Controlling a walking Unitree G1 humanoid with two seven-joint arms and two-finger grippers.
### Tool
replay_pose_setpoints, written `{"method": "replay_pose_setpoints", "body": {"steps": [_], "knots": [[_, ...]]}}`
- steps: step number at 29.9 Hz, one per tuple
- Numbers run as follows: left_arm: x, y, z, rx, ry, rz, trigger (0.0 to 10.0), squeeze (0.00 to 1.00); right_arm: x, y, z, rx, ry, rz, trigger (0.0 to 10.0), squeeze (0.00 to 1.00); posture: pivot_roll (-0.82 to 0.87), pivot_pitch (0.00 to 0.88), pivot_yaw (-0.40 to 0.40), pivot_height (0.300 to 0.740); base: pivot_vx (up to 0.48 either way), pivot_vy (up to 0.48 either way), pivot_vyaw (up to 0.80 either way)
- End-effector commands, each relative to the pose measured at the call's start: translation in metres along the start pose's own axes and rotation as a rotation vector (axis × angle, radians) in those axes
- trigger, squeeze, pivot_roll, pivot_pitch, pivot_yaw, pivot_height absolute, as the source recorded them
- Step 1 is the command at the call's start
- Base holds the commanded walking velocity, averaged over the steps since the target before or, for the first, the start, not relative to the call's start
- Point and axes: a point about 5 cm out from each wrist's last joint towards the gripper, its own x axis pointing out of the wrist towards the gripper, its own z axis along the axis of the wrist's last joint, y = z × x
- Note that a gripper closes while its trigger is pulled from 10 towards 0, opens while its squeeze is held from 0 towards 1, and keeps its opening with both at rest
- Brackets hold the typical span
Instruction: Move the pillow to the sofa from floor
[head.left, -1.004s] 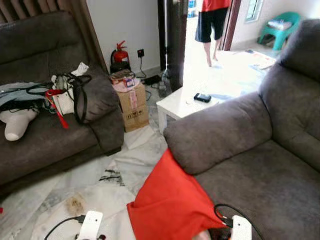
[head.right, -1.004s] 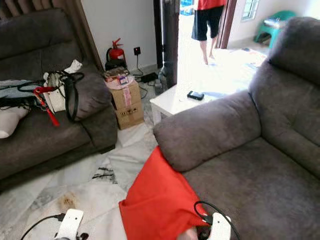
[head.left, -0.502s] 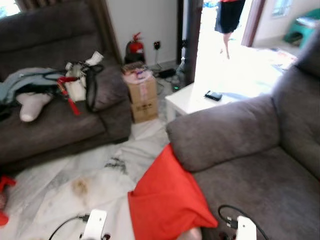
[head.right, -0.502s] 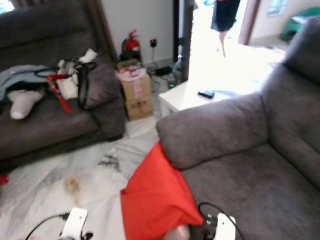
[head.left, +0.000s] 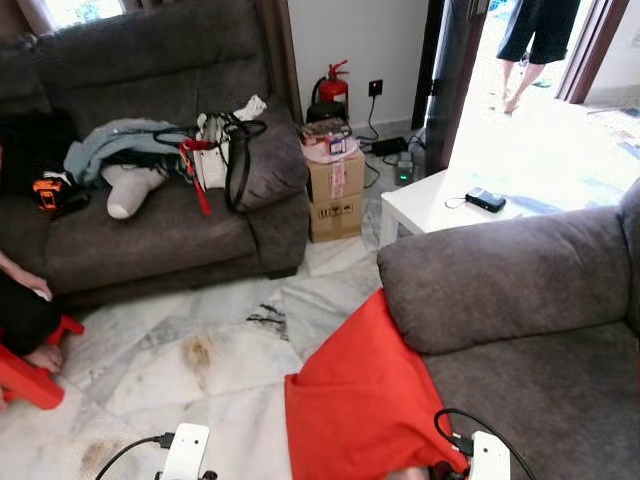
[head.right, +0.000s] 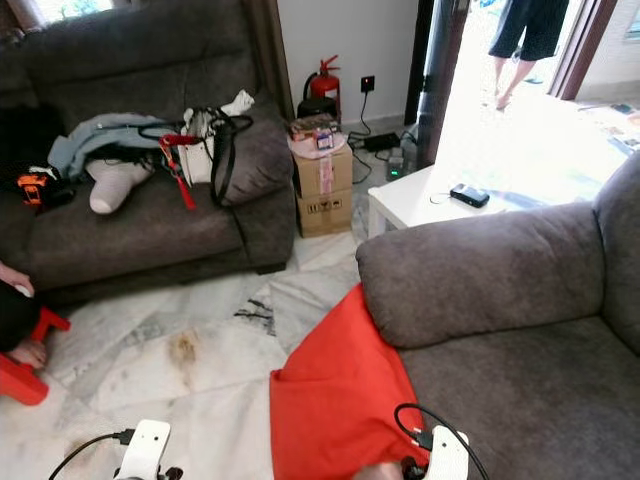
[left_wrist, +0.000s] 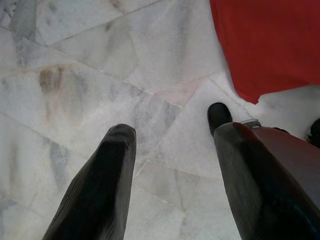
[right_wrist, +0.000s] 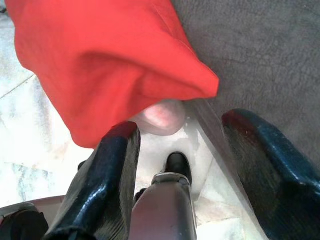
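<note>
A red pillow (head.left: 365, 400) (plain, slightly creased) is seen propped tilted against the front of the grey sofa (head.left: 510, 290), its upper corner touching the armrest.

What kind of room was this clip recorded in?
Most likely a home living room: two grey sofas, one piled with bags and clothes and another beside the red pillow, a white side table, a marble-tile floor, and an open doorway to outside.

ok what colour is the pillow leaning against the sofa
Plain red, no pattern. The pillow shows best in the left eye view, propped against the grey sofa.
</note>
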Motion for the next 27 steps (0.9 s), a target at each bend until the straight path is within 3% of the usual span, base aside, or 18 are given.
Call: {"method": "replay_pose_setpoints", "body": {"steps": [1, 6, 11, 27], "knots": [[-0.0006, 0.0039, -0.0023, -0.011, 0.005, 0.003, 10.0, 0.00, 0.0002, 0.0037, -0.0015, 0.010, 0.007, 0.009, 10.0, 0.00, -0.08, 0.000, 0.071, 0.740, 0.000, 0.000, 0.00], [-0.0005, 0.0039, -0.0020, -0.009, 0.004, 0.004, 10.0, 0.00, 0.0004, 0.0038, -0.0002, -0.025, 0.004, 0.017, 10.0, 0.00, -0.08, 0.000, 0.071, 0.740, 0.166, 0.000, 0.00], [-0.0005, 0.0040, -0.0019, -0.007, 0.005, 0.006, 10.0, 0.00, 0.0003, 0.0042, -0.0008, 0.004, 0.004, 0.017, 10.0, 0.00, -0.08, 0.000, 0.070, 0.740, 0.308, 0.000, 0.61], [-0.0005, 0.0048, -0.0012, 0.005, 0.000, 0.007, 10.0, 0.00, 0.0003, 0.0038, -0.0013, 0.015, 0.005, -0.001, 10.0, 0.00, -0.08, 0.000, 0.069, 0.740, 0.289, 0.000, 0.00]]}}
